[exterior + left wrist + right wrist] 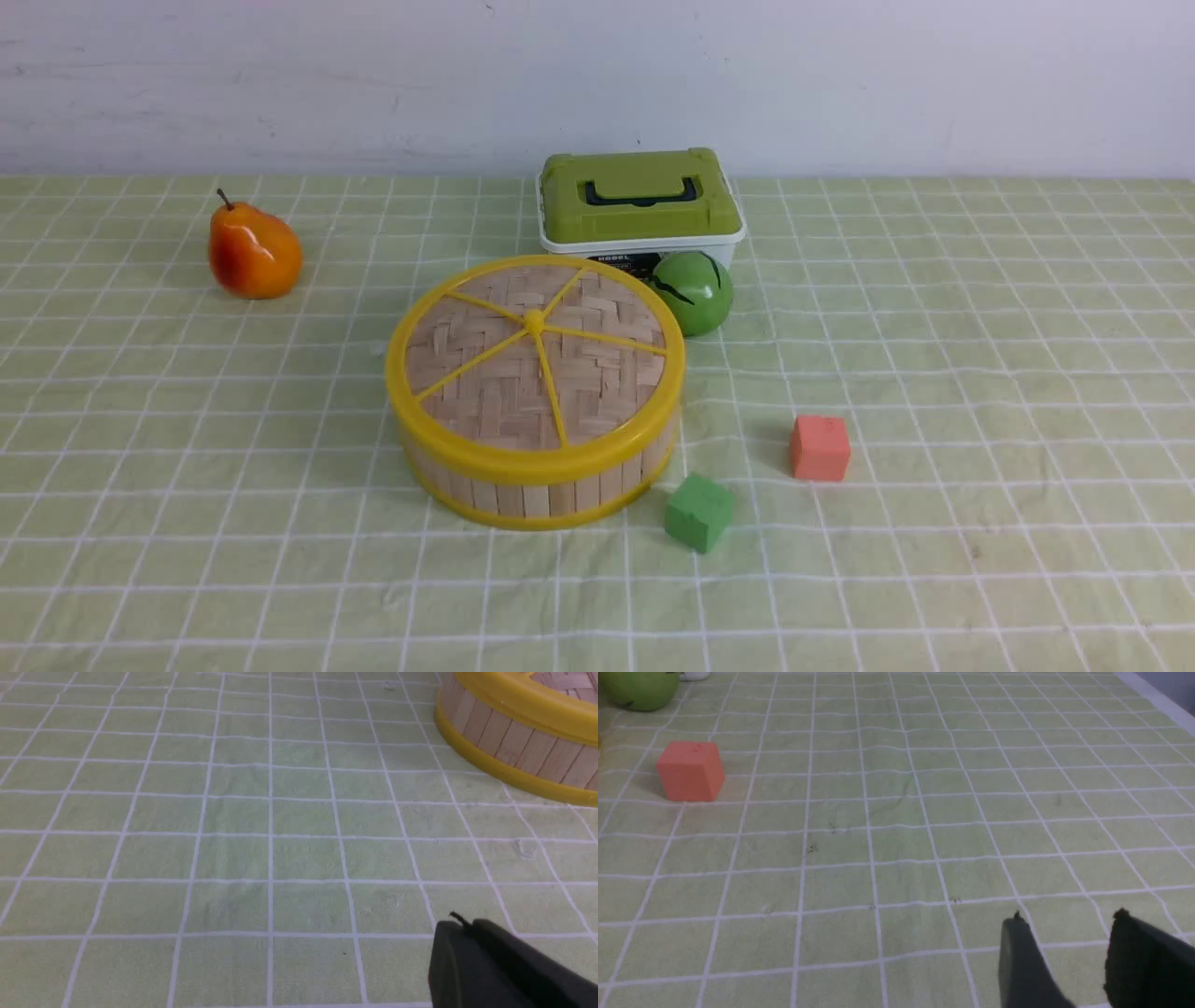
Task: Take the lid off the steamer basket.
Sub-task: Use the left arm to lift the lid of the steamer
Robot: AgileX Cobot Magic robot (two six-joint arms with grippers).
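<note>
Lid (pixel 534 359) sits on the basket (pixel 551 493), mid-cloth (pixel 187 523) — box (pixel 639 201) and green fruit (pixel 693 291) behind it, green cube (pixel 698 511) just beside its front right; your left gripper (pixel 465 927) has fingers together, empty, clear of the basket; right gripper (pixel 1069 919) — fingers apart, nothing between them.

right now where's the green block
In the front view the green block sits just right of centre, close by the near right edge of the steamer basket, with the orange block to its right and a little farther back.
</note>
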